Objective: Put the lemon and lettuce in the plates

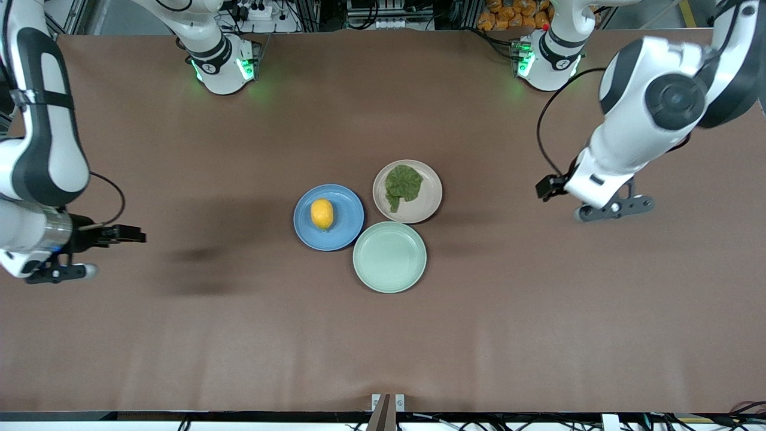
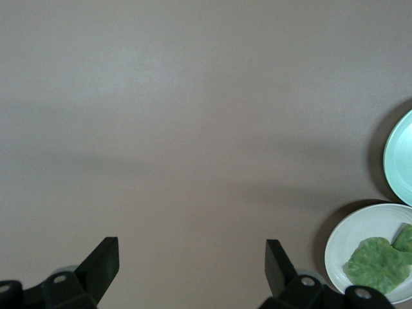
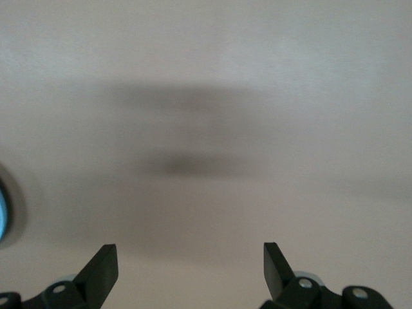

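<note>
The left end effector [image 2: 192,264] hangs spread and empty over bare worktop [image 1: 538,311] at its arm's end; the right end effector [image 3: 190,265] likewise. Mid-worktop, the lemon [image 1: 322,214] lies in the blue plate [image 1: 347,230], the lettuce [image 1: 402,184] in the beige plate [image 1: 428,200].

Mint-green plate [image 1: 389,257] on brown table [image 1: 538,311], nearest the front camera

lemon [image 1: 322,214] in one plate [image 1: 344,235], lettuce [image 1: 403,184] in adjacent plate [image 1: 428,203], third plate [image 1: 389,257] nearer camera
</note>
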You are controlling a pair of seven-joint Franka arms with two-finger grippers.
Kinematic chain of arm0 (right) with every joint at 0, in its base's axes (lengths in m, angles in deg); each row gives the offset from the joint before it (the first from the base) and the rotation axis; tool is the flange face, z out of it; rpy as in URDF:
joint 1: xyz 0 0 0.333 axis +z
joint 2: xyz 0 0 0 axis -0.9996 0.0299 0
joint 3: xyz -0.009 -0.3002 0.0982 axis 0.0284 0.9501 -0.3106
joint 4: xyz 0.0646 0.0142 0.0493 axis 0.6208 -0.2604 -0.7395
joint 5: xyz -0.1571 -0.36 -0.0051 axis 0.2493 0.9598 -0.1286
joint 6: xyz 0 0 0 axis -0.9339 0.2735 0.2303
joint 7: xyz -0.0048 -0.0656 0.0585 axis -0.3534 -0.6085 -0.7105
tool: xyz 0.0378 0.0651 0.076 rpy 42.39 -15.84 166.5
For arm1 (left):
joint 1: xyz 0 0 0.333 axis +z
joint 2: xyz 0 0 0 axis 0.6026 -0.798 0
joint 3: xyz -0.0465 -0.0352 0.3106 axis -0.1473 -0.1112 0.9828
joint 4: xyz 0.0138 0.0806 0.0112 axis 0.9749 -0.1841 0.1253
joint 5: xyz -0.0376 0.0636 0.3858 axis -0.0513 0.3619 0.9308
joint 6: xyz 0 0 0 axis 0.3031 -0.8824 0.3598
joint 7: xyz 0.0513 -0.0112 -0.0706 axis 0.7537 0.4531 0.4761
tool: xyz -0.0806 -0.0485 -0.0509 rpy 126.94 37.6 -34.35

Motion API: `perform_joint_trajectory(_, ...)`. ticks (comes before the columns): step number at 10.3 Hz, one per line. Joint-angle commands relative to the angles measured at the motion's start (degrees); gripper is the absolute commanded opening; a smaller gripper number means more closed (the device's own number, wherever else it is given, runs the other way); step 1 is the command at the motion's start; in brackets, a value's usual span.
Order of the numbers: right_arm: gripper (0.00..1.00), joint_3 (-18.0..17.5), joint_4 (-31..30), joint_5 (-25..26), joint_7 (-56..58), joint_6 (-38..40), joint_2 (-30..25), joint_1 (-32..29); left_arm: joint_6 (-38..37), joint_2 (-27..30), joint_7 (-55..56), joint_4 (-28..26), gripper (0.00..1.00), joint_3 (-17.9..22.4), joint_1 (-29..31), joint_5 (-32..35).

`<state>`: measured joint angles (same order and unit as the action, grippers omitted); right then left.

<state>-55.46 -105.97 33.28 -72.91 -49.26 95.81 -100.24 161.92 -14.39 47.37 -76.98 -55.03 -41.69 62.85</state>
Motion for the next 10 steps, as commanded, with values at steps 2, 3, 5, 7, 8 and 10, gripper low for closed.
perform_joint_trajectory(2, 1.0, -0.8, 4.06, 2.74, 0.43, 2.67, -0.35, -1.22, 0.75, 6.99, -2.25, -0.84, 1.0, 3.4, 0.06, -4.71)
perform_joint_trajectory(3, 1.0, -0.8, 5.99, 2.74, 0.43, 5.55, -0.35, -1.05, 0.75, 7.0, -2.17, 0.65, 1.0, 3.4, 0.32, -4.19)
perform_joint_trajectory(5, 1.0, -0.71, 10.47, 2.83, 0.43, 11.44, -0.44, -1.31, 0.23, 6.83, -3.47, 3.21, 1.0, 3.4, 0.59, -3.84)
perform_joint_trajectory(7, 1.0, -0.54, 12.5, 3.18, 0.51, 13.75, -1.75, -1.15, -4.67, 6.48, -11.25, 6.45, 1.0, 3.4, 0.76, -1.4)
perform_joint_trajectory(8, 1.0, -0.62, 12.77, 3.27, 0.43, 13.84, -3.06, -0.7, -7.74, 6.13, -15.31, 8.38, 1.0, 3.4, 0.76, -0.77)
perform_joint_trajectory(10, 1.0, 2.25, 12.51, 3.09, 0.17, 14.36, -6.84, 2.88, -10.48, 5.07, -16.93, 10.33, 1.0, 2.79, 2.51, -1.72)
